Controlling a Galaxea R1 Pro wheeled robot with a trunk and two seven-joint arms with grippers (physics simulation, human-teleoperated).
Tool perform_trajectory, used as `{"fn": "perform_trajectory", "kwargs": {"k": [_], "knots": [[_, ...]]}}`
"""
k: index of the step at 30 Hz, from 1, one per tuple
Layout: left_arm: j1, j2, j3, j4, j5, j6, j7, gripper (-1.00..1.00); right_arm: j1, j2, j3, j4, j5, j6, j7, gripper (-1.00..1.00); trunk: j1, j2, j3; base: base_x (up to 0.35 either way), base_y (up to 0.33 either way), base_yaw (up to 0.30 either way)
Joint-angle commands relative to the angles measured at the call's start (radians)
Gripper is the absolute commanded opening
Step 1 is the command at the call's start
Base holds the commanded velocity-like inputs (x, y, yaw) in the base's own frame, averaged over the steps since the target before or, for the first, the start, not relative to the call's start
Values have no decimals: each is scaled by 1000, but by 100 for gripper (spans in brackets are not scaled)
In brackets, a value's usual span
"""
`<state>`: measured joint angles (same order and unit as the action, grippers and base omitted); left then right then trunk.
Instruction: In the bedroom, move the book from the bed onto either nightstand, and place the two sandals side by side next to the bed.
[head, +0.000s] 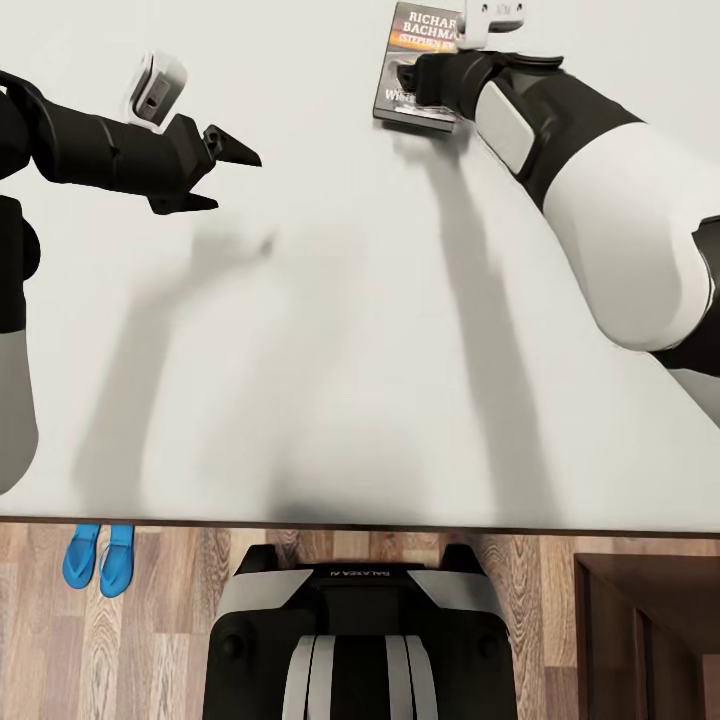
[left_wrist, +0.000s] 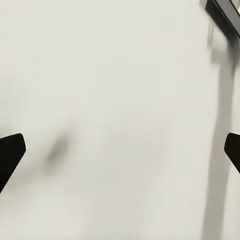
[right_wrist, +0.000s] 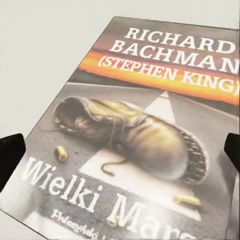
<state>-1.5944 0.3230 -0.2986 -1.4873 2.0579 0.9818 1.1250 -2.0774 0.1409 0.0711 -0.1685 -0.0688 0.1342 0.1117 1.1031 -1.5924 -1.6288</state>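
Observation:
The book (head: 412, 62) lies flat on the bed's off-white mattress (head: 330, 330) near the far edge of the head view; its dark cover with white lettering and an orange band looms large in the right wrist view (right_wrist: 145, 115). My right gripper (head: 422, 88) hovers just over the book, open, its fingertips (right_wrist: 11, 154) spread to either side of the cover. My left gripper (head: 228, 172) is open above bare mattress, well left of the book, its fingertips (left_wrist: 10, 152) wide apart. The two blue sandals (head: 100, 558) lie side by side on the floor against the bed's near edge.
The bed's dark frame edge (head: 400, 526) runs across in front of my base (head: 350, 640). A dark-brown nightstand (head: 650, 630) stands on the wood-plank floor (head: 160, 640) at the lower right, next to the bed.

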Motion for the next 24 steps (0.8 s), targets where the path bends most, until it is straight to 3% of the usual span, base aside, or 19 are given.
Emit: {"fn": "perform_trajectory", "kwargs": {"k": [1, 15, 24], "knots": [[-1, 1, -1, -1, 9, 1, 10, 100, -5, -1, 7, -2, -7, 6, 0, 100, 0, 0, 0, -2, 0, 0], [-1, 1, -1, -1, 10, 1, 10, 100, -82, -4, 9, -4, -11, 45, 1, 100, 0, 0, 0, 5, 0, 0], [-1, 1, -2, -4, 8, 1, 10, 100, -90, -5, 9, -4, -11, 59, 1, 100, 0, 0, 0, 175, 0, 0]]}}
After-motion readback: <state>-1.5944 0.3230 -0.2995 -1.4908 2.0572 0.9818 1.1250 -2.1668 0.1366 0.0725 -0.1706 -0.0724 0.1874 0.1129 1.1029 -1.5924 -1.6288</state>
